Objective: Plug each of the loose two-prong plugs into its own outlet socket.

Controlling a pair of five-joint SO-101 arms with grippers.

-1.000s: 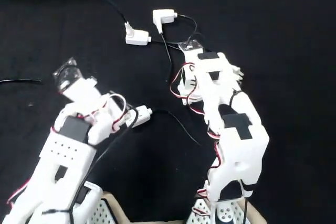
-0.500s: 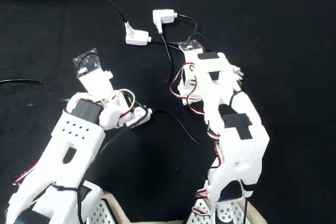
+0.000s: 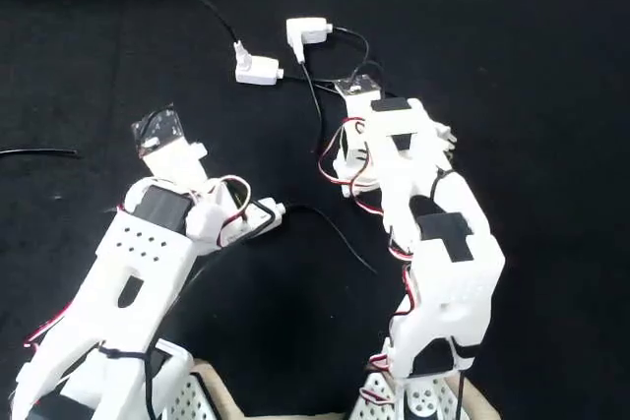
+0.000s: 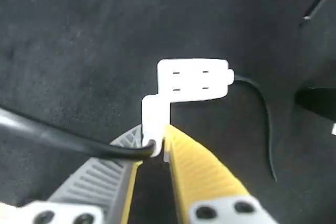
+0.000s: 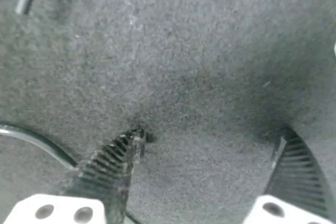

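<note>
Left wrist view: left gripper [image 4: 153, 141] is clamped on a white plug [image 4: 156, 114], which butts against one end of the white outlet socket [image 4: 194, 80] lying on the black cloth [image 4: 79, 35]. The right gripper [image 5: 205, 156] is spread wide, empty, just above the cloth.

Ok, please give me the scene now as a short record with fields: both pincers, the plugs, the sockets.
left pincer: shut on white plug
white plug: against the edge of socket block, whose visible slots are free
right pincer: open, empty, over black cloth
nearer connector: on the cloth, a socket with a plug in it, with cables
farther connector: apart from it, also a socket with a plug in it
</note>
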